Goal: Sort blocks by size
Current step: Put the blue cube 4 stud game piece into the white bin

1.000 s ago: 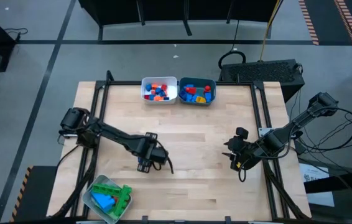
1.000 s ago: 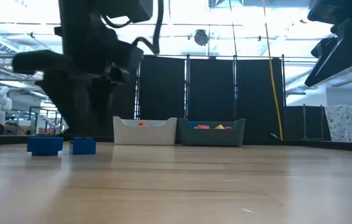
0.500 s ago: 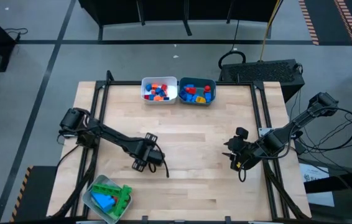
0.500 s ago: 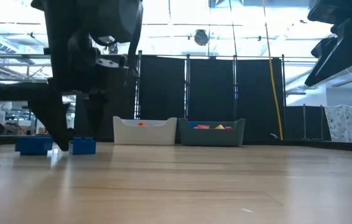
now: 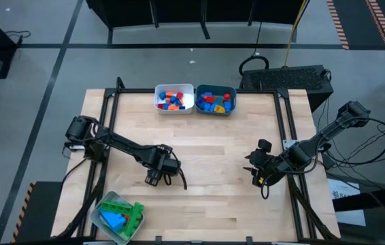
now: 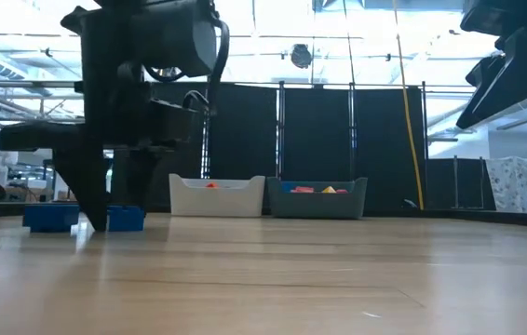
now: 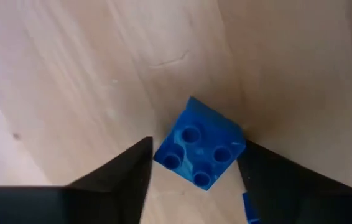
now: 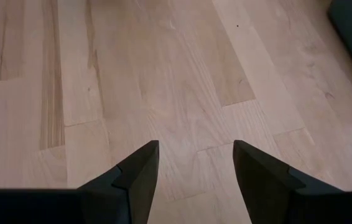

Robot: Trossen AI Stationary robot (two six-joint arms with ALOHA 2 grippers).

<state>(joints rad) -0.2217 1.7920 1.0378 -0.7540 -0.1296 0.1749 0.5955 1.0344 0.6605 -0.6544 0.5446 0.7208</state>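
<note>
A blue square brick with four studs (image 7: 199,149) lies studs up on the wooden table, between the two fingers of my open left gripper (image 7: 198,146). The gripper is down at the table left of its middle (image 5: 155,175). In the low view (image 6: 96,219) one finger stands between this brick (image 6: 126,219) and a second, longer blue brick (image 6: 49,217), whose corner also shows in the left wrist view (image 7: 249,208). In the high view the gripper hides both bricks. My right gripper (image 5: 257,173) (image 8: 194,155) is open and empty above the table's right part. My left gripper's fingers (image 7: 140,163) come from above, pointing down, and stand at two opposite corners (image 7: 158,155) of the blue square brick. I cannot tell whether they touch it. The brick lies flat on the table.
A white bin (image 5: 174,99) and a teal bin (image 5: 215,100), both with mixed bricks, stand at the far edge. A clear-grey bin (image 5: 118,216) with green and blue bars stands at the near left corner. Bare wood lies between the two arms.
My left gripper has gone down to the table and a little toward the table's left edge, coming down over the blue square brick. The longer blue brick has slid a little toward the table's left edge. The square brick has stayed in place.
</note>
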